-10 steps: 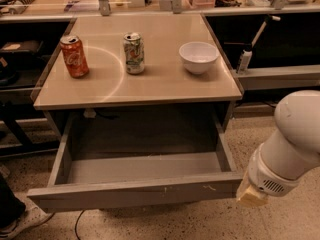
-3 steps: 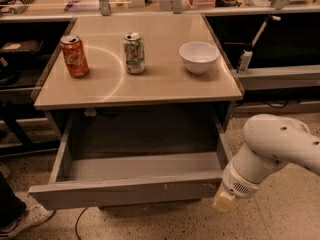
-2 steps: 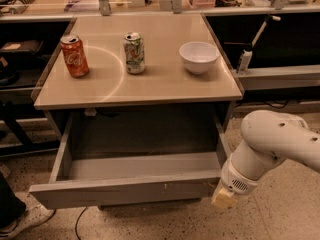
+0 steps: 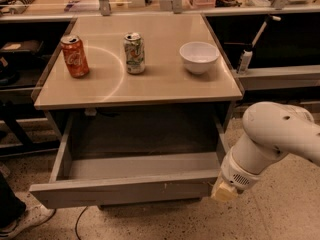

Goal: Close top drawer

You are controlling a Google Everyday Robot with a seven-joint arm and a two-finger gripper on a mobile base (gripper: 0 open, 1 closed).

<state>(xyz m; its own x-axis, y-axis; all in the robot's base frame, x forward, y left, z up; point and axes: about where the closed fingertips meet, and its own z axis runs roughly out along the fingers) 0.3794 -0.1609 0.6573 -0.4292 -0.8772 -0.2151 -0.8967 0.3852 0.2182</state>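
Single cam, high and in front of the desk [image 4: 165, 86], tilted down, facing its front. Close range: the desk top and open top drawer [image 4: 120, 190] fill most of the frame. Robot arm [image 4: 280, 134] sits lower right, hand [image 4: 224, 190] at the drawer front's right end.

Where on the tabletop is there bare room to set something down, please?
Bare: the front strip of the tabletop, and the gap between green can and white bowl. Crowded: the right front corner of the top drawer, by the gripper.
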